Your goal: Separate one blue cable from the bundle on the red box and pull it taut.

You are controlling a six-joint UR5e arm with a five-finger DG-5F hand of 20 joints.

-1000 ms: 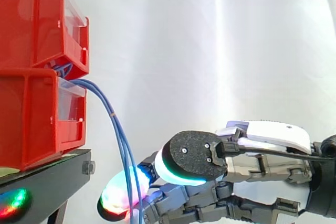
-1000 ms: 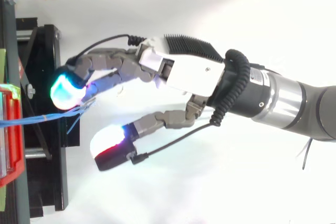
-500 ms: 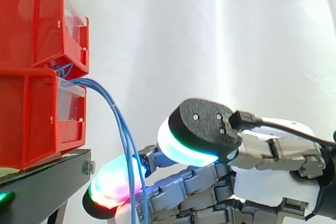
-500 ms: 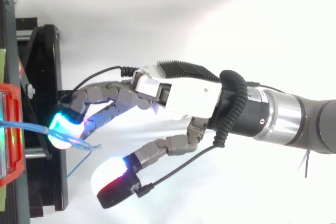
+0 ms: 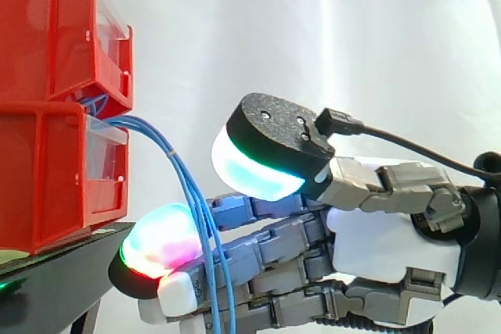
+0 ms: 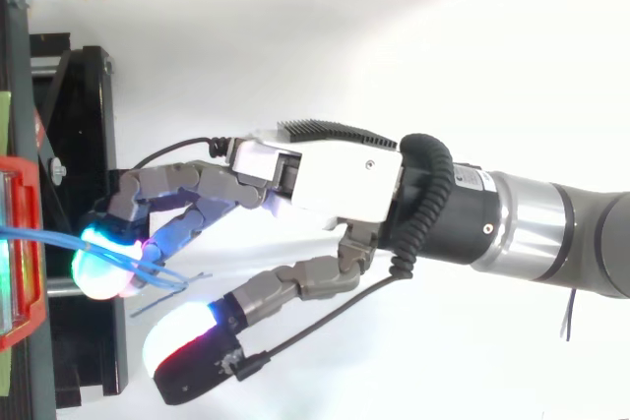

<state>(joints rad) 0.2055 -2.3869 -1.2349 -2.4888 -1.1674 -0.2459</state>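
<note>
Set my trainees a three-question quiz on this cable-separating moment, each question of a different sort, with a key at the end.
1. True or false: the blue cables hang in a slack curve, not taut.
2. Where do the cables leave the stacked red bins?
A. at the gap between the upper and lower bin
B. over the top of the upper bin
C. from beneath the lower bin
3. Does the thumb pad of the hand touch the cables?
Key: 1 true; 2 A; 3 no, it stands apart from them.
</note>
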